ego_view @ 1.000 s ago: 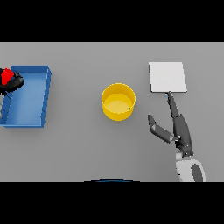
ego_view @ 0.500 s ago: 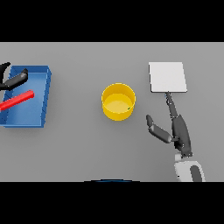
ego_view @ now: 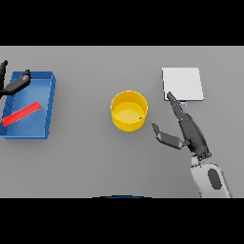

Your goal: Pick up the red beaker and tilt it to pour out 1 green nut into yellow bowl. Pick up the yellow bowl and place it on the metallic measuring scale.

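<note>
The red beaker [ego_view: 20, 114] is lying in the blue tray [ego_view: 49, 102]. The right hand [ego_view: 189, 130], open and empty, is reaching beside the yellow bowl [ego_view: 128, 111]; next it must grasp it for the scale [ego_view: 182, 84]. The left hand [ego_view: 15, 85] is hovering open.

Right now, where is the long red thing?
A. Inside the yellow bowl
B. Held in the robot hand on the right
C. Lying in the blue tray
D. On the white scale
C: the red beaker lies slantwise on the floor of the blue tray, with the left robot hand above it, not holding it.
</note>
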Tool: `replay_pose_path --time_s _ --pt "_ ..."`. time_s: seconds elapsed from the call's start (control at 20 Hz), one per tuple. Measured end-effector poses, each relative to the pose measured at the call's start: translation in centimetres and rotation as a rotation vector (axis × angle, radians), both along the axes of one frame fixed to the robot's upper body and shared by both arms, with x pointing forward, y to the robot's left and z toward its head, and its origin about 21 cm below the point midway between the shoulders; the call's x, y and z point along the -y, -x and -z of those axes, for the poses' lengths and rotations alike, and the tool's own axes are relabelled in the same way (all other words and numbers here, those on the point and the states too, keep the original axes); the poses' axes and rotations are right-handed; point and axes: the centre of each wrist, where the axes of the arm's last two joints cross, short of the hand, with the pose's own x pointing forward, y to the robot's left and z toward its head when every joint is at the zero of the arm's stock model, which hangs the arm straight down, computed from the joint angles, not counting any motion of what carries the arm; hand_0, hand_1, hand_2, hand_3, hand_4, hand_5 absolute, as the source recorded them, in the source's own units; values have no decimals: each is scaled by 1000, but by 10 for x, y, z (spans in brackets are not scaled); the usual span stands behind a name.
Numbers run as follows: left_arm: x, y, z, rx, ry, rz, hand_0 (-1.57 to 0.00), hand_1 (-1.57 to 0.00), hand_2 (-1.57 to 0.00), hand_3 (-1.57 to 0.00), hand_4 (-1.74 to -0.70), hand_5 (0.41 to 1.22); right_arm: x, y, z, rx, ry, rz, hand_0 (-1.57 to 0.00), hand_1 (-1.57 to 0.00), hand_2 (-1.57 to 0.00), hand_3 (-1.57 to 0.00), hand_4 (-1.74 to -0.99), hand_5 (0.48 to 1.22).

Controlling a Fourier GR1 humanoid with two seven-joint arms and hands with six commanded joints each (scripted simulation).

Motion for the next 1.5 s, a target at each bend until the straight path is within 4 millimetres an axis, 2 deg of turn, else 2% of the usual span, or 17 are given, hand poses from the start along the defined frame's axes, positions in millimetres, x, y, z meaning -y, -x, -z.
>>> replay_pose_path --time_s 0.05,0.2,0.4,0.5,0.8,1.05,1.15,1.25,1.35,1.5 --pt "-2 0 -5 14 -1 5 -10 -8 -8 -7 -790 707 -1 -6 -7 -2 47 -37 1 1 1 1 -1255 700" --pt "1 2 2 1 1 10 -5 -3 -4 -3 -795 709 -3 -22 -20 0 257 -100 1 1 1 1 -1282 677" --pt "2 2 5 -3 -13 8 -1 -1 -1 -1 -793 716 -18 -41 -37 70 536 -256 1 1 1 1 -1276 666" --pt "4 -2 1 3 -2 10 0 0 0 0 -795 721 -26 -50 -38 86 617 -331 1 1 1 1 -1269 662" --pt "3 0 1 -5 -17 21 1 1 1 1 -797 718 -48 -76 -46 73 749 -483 1 1 1 1 -1277 677" --pt "3 -2 2 0 -7 16 1 1 1 1 -794 723 -61 -87 -39 43 822 -591 1 1 1 1 -1246 686" --pt "4 -3 -2 8 -7 20 1 1 1 1 -795 729 -71 -92 -37 27 835 -619 1 1 1 1 -1243 682" --pt "0 -5 -1 2 -10 19 1 1 1 1 -796 733 -69 -97 -34 12 856 -643 1 1 1 1 -1260 679" --pt "-2 -2 -1 2 -17 24 1 1 1 1 -797 734 -76 -99 -28 -17 890 -657 1 1 1 1 -1281 674" --pt "1 -3 -1 3 0 26 1 1 1 1 -799 737 -80 -104 -32 -44 924 -678 1 1 1 1 -1300 671"
